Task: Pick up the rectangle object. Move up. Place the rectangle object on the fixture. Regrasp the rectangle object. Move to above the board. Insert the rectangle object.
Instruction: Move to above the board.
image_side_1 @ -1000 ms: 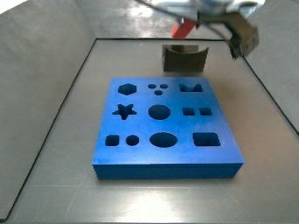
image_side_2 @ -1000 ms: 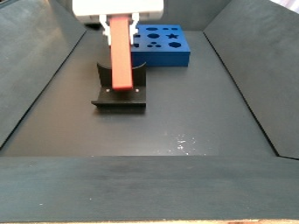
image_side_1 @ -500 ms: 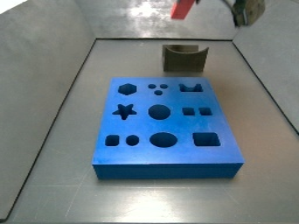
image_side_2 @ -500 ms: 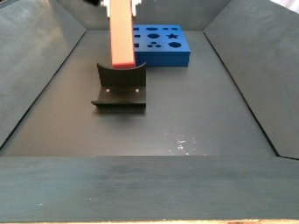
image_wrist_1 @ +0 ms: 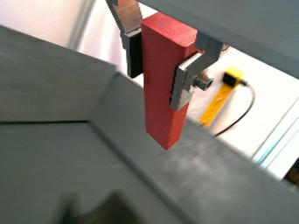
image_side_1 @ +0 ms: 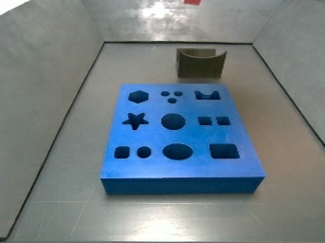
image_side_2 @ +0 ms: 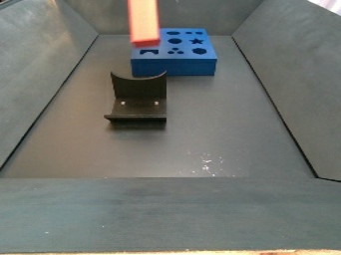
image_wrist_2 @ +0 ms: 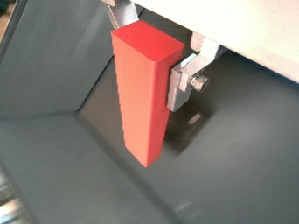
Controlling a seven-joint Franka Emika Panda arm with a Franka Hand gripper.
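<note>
My gripper (image_wrist_1: pixel 159 63) is shut on the red-orange rectangle object (image_wrist_1: pixel 163 101), which hangs upright between the silver fingers (image_wrist_1: pixel 184 80); both wrist views show this grip (image_wrist_2: pixel 149 74). In both side views only the lower end of the rectangle object (image_side_2: pixel 143 20) shows at the top edge (image_side_1: pixel 193 2); the gripper itself is above the frame. The dark notched fixture (image_side_2: pixel 138 100) stands empty on the floor, well below the block, and also shows in a side view (image_side_1: pixel 200 63). The blue board (image_side_1: pixel 178 138) with its cutouts lies flat beside the fixture (image_side_2: pixel 177 52).
Grey walls enclose the floor (image_side_1: pixel 51 142) on all sides. A black cable (image_wrist_1: pixel 219 101) shows beyond the wall in a wrist view.
The gripper has risen with the rectangle object, lifting it out of the fixture's notch and up to the top edge of both side views. The fixture now stands empty.
</note>
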